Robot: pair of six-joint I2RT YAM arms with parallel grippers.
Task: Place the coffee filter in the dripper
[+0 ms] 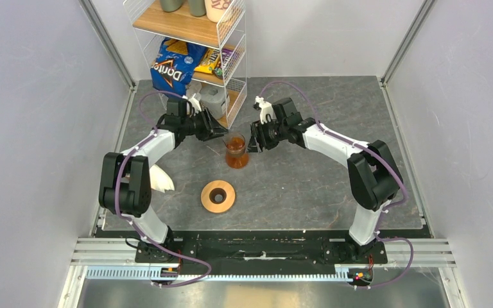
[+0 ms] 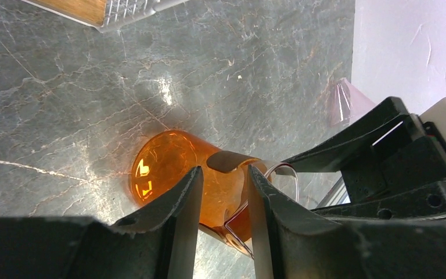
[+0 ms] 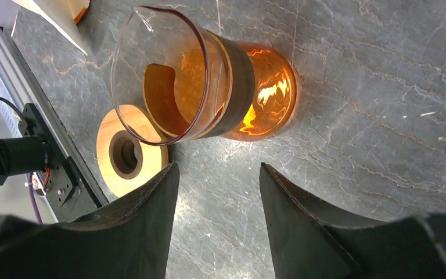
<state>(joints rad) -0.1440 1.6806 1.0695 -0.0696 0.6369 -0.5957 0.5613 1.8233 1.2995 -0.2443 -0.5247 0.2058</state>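
An orange-brown ring with a dark centre hole stands on the table in front of the arms and shows again at the left in the right wrist view. White fan-shaped filter paper lies by the left arm's elbow; I cannot tell whether it is a single coffee filter or a stack. My left gripper reaches the rim of the glass dripper, and its fingers flank the dripper's lip; contact is unclear. My right gripper hangs open just right of the dripper, nothing between its fingers.
A wire shelf rack with a blue chip bag and snack packs stands at the back left, close behind the left gripper. Grey walls enclose the table on three sides. A metal rail runs along the near edge.
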